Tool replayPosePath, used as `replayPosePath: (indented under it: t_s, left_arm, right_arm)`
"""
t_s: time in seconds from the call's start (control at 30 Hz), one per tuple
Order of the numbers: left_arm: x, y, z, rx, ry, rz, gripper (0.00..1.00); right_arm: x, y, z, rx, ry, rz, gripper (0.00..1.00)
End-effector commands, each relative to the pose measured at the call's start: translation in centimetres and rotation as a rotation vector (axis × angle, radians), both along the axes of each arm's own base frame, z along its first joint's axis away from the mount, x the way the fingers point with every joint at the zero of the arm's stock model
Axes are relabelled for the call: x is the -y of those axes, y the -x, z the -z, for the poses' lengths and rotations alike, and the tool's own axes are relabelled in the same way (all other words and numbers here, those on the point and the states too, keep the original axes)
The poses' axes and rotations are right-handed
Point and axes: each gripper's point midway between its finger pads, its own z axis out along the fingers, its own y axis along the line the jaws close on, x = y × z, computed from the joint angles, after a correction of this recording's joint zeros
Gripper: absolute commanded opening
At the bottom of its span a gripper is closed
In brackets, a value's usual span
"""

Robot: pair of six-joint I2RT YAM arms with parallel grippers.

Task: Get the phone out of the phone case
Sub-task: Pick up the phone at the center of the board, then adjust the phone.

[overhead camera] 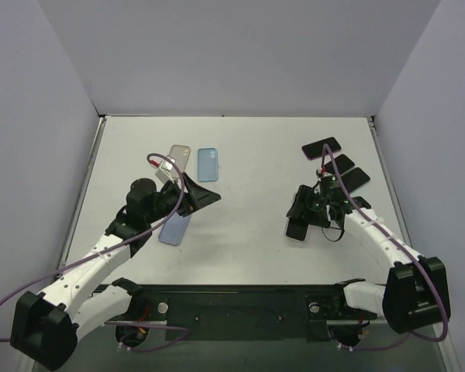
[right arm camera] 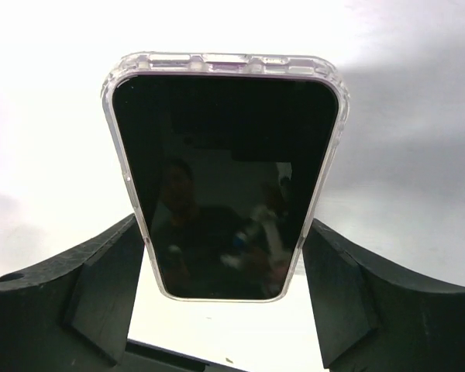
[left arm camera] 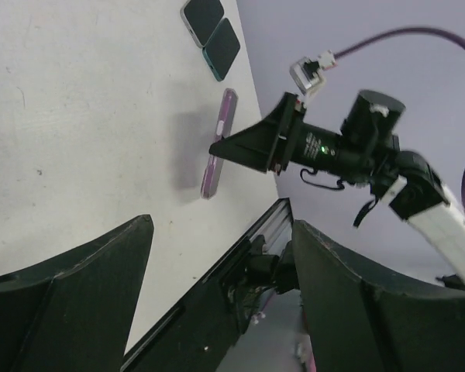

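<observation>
Two grippers shown: right gripper (right arm camera: pixel 221 225) clasps the phone (right arm camera: pixel 225 155) by its long sides over the right half of the table (overhead camera: pixel 248 248); left gripper (overhead camera: pixel 201 194) spread and empty. Phone sits fully in its case (right arm camera: pixel 217 63): removal apparently not yet begun.

The table (overhead camera: pixel 240 240) is off-white and the walls (overhead camera: pixel 232 54) are pale grey with a little lilac. The arms (overhead camera: pixel 93 267) are white, the left gripper (overhead camera: pixel 205 194) and right gripper (overhead camera: pixel 298 219) black, and the cables (left arm camera: pixel 418 32) purple. The phone (right arm camera: pixel 225 178) has a glossy black screen, and its case (right arm camera: pixel 225 62) is clear with a purple tint. At 11 o'clock on the table there is a light blue case (overhead camera: pixel 208 164) and a smoky translucent case (overhead camera: pixel 178 155). At 1 o'clock there are three black phones (overhead camera: pixel 337 165); the farthest one has a pink rim.
</observation>
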Motion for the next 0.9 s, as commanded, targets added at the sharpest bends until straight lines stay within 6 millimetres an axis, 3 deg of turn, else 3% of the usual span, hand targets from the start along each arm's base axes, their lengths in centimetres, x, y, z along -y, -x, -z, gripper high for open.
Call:
replayPosePath:
  t_s: [0.0, 0.07, 0.23, 0.33, 0.37, 0.47, 0.5, 0.63, 0.83, 0.87]
  left_arm:
    - [1.3, -1.6, -3.7, -0.003, 0.256, 0.007, 0.82]
    - [2.1, -2.1, -3.1, -0.025, 0.245, 0.005, 0.81]
    - [3.9, -2.2, -1.4, -0.062, 0.194, 0.004, 0.77]
    - [4.9, -1.8, -0.6, -0.058, 0.131, 0.037, 0.81]
    - [4.9, -1.7, 0.5, -0.096, 0.092, 0.036, 0.82]
    - [5.2, -1.6, 0.9, -0.062, 0.004, 0.043, 0.82]
    - [5.0, -1.4, 2.2, -0.095, -0.044, 0.037, 0.82]
    - [5.1, -0.9, 3.6, -0.096, -0.13, 0.055, 0.82]
    - [7.3, 1.2, 4.4, -0.101, -0.157, 0.221, 0.76]
    - [7.6, 1.8, 4.4, -0.103, -0.149, 0.257, 0.71]
  right_arm:
    - [-5.3, -1.5, -5.4, 0.3, -0.142, -0.175, 0.0]
    - [-8.4, -0.5, -6.9, 0.345, -0.192, -0.265, 0.0]
    - [-13.4, 1.2, -10.3, 0.443, -0.272, -0.426, 0.0]
    - [-15.6, 3.4, -10.7, 0.446, -0.233, -0.566, 0.0]
    - [-15.9, 3.2, -11.3, 0.471, -0.206, -0.593, 0.0]
    - [-17.5, 4.6, -11.7, 0.475, -0.187, -0.687, 0.0]
    - [-17.7, 4.5, -12.3, 0.491, -0.176, -0.696, 0.0]
    - [-19.2, 5.5, -13.1, 0.508, -0.158, -0.77, 0.0]
    - [-19.6, 5.6, -13.6, 0.529, -0.084, -0.814, 0.0]
    - [-19.4, 5.6, -13.8, 0.532, -0.062, -0.823, 0.0]
